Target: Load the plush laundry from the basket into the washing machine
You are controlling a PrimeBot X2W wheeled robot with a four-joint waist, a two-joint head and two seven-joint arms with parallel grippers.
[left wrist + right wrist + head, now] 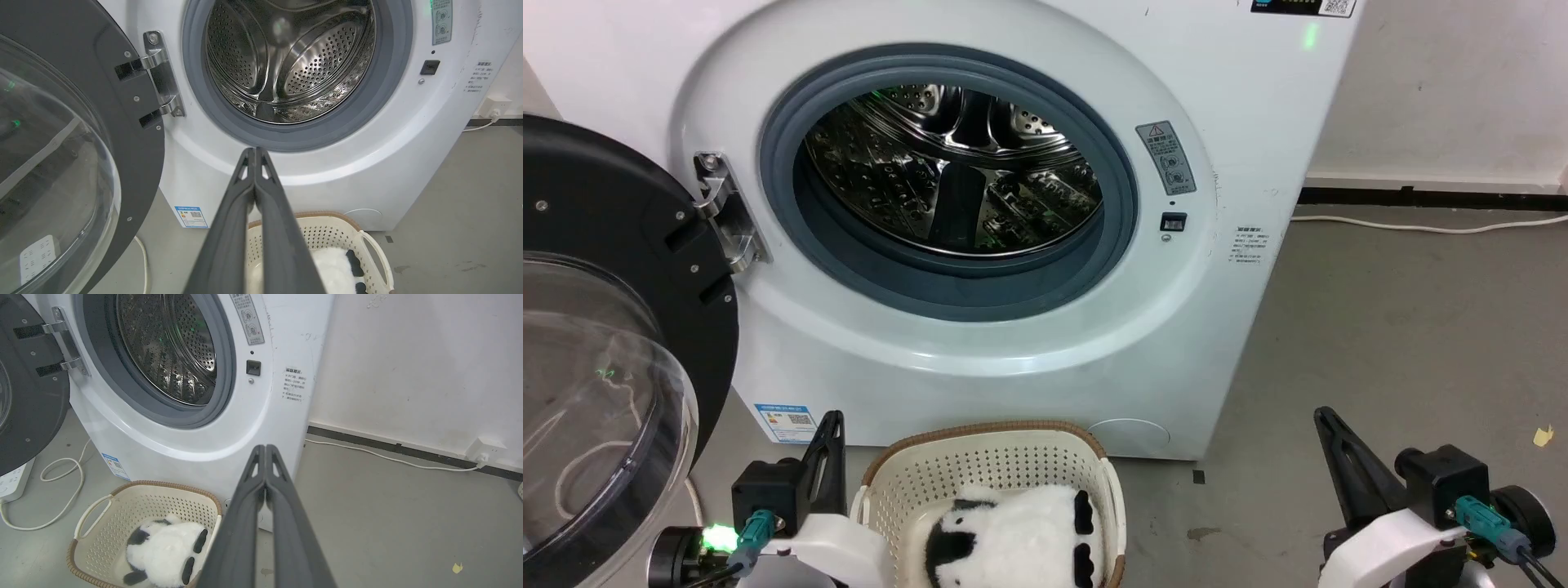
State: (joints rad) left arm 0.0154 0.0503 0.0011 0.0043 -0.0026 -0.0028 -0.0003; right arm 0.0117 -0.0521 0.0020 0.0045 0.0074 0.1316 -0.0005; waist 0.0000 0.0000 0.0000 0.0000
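The fluffy white, black-patched plush toy (pixel 1013 531) lies in the cream perforated plastic basket (pixel 980 437). Left hand (pixel 832 420), clenched empty, stands just beside the basket, seemingly clear of it; right hand (pixel 1324 415), likewise clenched, well apart.

You can read no word clearly here. On the washer (pixel 1241 122) front, right of the door opening, you see a grey sticker (pixel 1165 158) with a warning triangle and round pictograms; its characters are too small to read. Lower, near the right edge, stands a block of small print (pixel 1248 247), not legible. At the lower left corner is a blue-and-white label (pixel 786 420) with a QR code. At the top right edge a black strip (pixel 1303 6) carries another QR code.
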